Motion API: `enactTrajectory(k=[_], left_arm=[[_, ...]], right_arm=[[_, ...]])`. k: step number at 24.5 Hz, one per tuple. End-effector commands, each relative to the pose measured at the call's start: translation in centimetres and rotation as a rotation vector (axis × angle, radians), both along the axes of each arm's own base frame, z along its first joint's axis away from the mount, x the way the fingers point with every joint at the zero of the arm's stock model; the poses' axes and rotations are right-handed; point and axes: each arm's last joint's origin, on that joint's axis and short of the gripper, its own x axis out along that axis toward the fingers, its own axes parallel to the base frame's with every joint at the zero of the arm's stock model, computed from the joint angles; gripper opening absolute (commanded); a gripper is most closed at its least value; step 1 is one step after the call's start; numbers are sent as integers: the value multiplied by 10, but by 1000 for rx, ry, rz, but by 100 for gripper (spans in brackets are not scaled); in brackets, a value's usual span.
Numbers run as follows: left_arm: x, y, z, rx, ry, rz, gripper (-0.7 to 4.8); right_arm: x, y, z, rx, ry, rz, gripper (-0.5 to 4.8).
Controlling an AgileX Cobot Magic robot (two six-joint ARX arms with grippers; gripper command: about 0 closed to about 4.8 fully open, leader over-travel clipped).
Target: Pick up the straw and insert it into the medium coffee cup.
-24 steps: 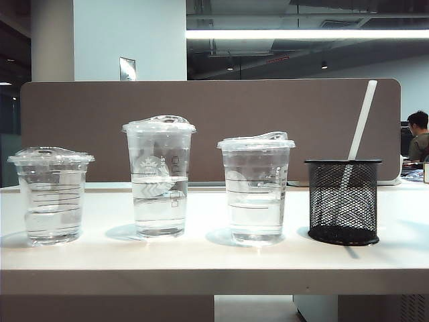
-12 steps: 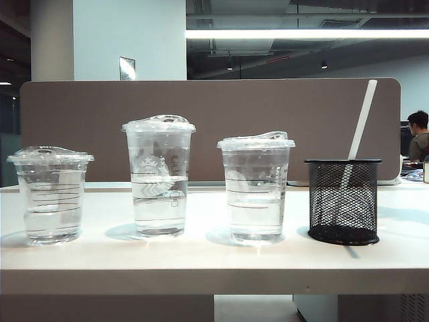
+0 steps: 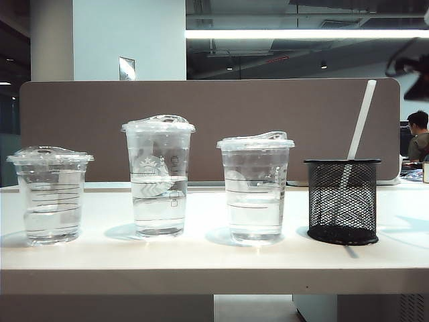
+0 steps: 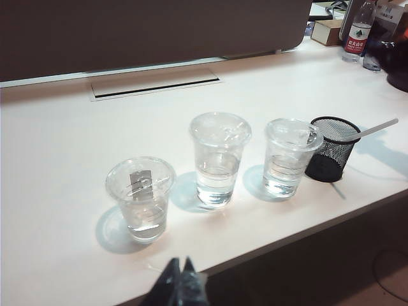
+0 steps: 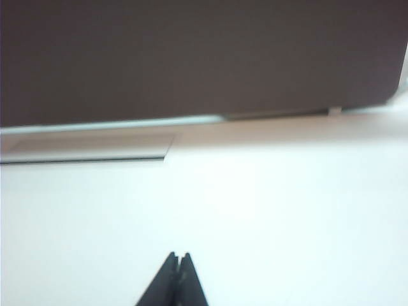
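A: White plastic, the straw (image 3: 359,123); it stands in the black mesh pen holder (image 3: 342,201) at the right end of the table (image 3: 201,258), foot down in the mesh, top leaning up and to the right, long axis steep but not plumb.

B: And the medium coffee cup (image 3: 255,188)?

A: Just left of the holder, upright, lid on, partly filled with water; the tallest cup (image 3: 159,176) and the squat cup (image 3: 51,194) are further left.

B: The tools?

A: The right tool (image 5: 178,262) has its tips pressed together, holding nothing, over bare table; in the exterior view only a dark blur (image 3: 410,66) shows at the upper right, probably that arm. The left tool (image 4: 180,275) hangs near the front edge, before the squat cup; its tips look closed and empty.

B: So the reach is the step in hand?

A: I judge so; the right tool should open first, come in above the mesh rim, take the bare upper length across its lean, then lift along that axis so the holder does not tip.
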Motion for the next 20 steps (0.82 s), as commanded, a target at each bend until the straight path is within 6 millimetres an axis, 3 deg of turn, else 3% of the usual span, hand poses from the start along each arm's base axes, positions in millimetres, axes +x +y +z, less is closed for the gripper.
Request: enactTrajectory(k=[1,9,11,15,20], left_arm=[[1,0,2,-2,-11,6,-4],[1,0,2,-2,-11,6,-3],[1,0,2,-1,-11,6,-3],[1,0,2,-1,-11,6,-3],[1,0,2,-2,-11,2,-3]], right_arm=[[-20,3,-12,0,-32,-5,-4],[-79,13,-26,-5,0,-57,0],[-98,23,-32,-6,71,-17,1],[-109,39,-44,-42,101,35,6],[-119,58,-60,-60,144,102,48]])
